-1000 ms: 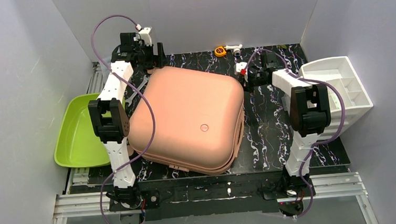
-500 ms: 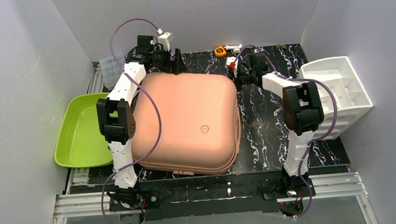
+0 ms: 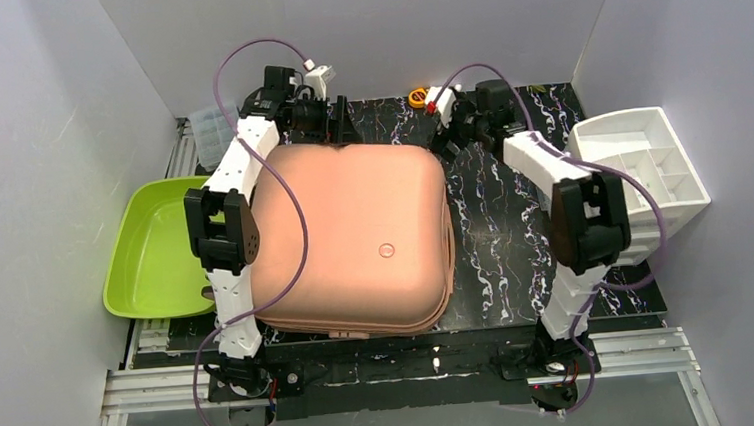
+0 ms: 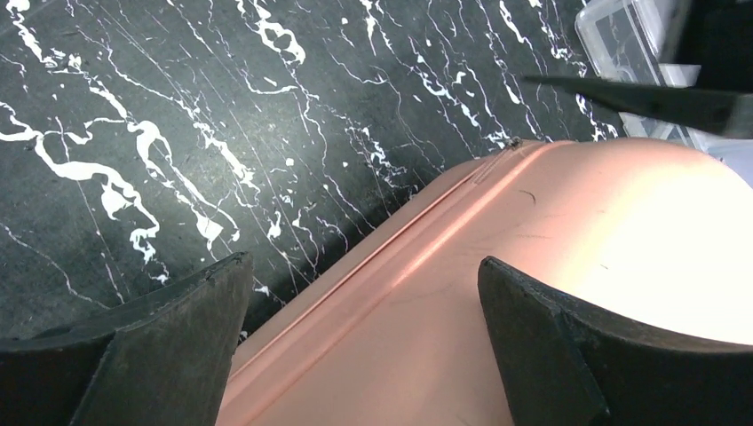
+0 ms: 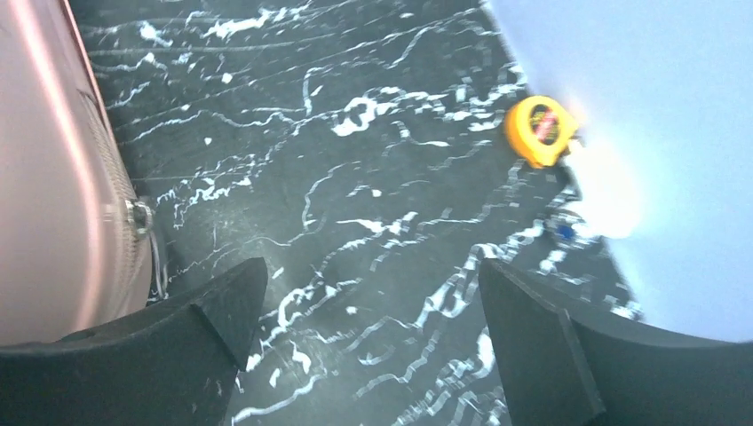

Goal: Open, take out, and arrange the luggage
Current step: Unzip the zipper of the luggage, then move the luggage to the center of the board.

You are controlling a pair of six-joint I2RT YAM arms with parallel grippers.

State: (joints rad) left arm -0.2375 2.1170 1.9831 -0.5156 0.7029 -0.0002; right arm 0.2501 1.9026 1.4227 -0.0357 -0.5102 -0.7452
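The salmon-pink luggage (image 3: 355,240) lies flat and closed on the black marbled table (image 3: 506,254). My left gripper (image 3: 343,123) hangs open over its far edge, left of the middle. In the left wrist view the jaws (image 4: 364,275) straddle the shell's seam (image 4: 533,293), and nothing is held. My right gripper (image 3: 445,136) is open just off the far right corner. In the right wrist view it (image 5: 373,275) is over bare table, with the luggage side (image 5: 53,177) and a metal zip pull (image 5: 142,217) to its left.
A lime-green tray (image 3: 155,249) sits at the left off the table edge. A white drawer organizer (image 3: 651,169) stands at the right. A yellow tape measure (image 3: 419,97) (image 5: 537,130) lies by the back wall. A clear plastic box (image 3: 209,129) is at the back left.
The right gripper has gone from shut to open and moved back toward the wall. The left gripper moved right along the far edge. The luggage turned slightly and sits squarer.
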